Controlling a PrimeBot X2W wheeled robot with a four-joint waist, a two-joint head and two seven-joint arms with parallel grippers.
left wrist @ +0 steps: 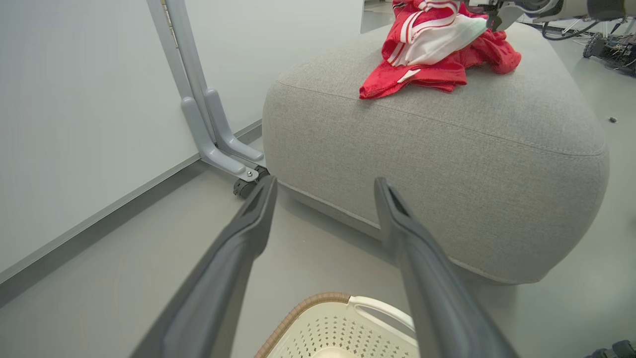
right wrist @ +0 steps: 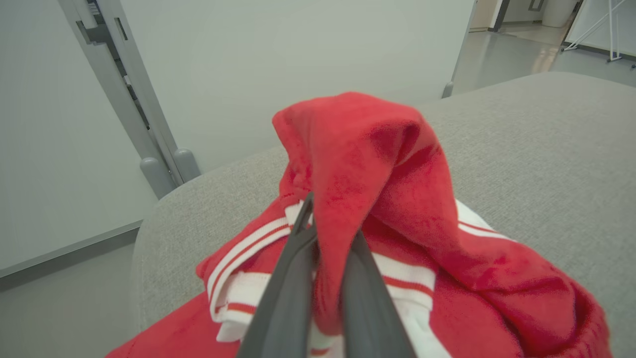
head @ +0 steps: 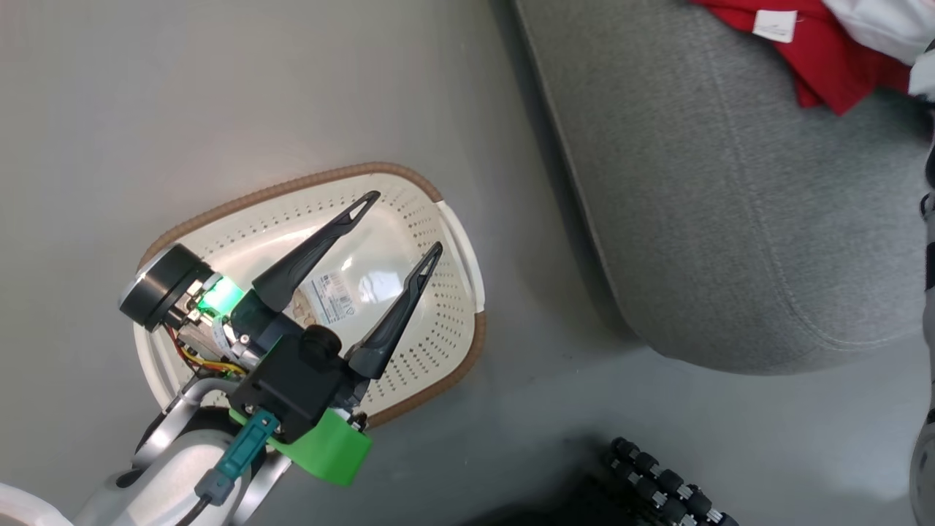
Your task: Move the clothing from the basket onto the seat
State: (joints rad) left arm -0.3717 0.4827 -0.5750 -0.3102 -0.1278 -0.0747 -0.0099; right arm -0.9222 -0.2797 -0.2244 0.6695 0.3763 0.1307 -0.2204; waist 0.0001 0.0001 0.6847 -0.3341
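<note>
The cream basket (head: pixel 314 183) with a brown rim sits on the floor at lower left, and its bottom shows a paper label (head: pixel 329 296). My left gripper (head: pixel 407 219) hovers over it, open and holding nothing; its fingers (left wrist: pixel 248 233) point toward the grey seat (left wrist: pixel 447 174). Red clothing (left wrist: pixel 432 54) with white stripes lies bunched on the seat's top, at the upper right of the head view (head: pixel 825 58). My right gripper (right wrist: pixel 330 223) is shut on a fold of that clothing (right wrist: pixel 377 164), lifting it into a peak above the seat (right wrist: pixel 546 149).
A white wall panel stands behind the seat, with a grey post and caster foot (left wrist: pixel 218 134) beside the seat's left corner. A dark roller wheel (head: pixel 657 482) of my base lies on the floor near the seat's front. The basket's rim (left wrist: pixel 308 308) is just below the left fingers.
</note>
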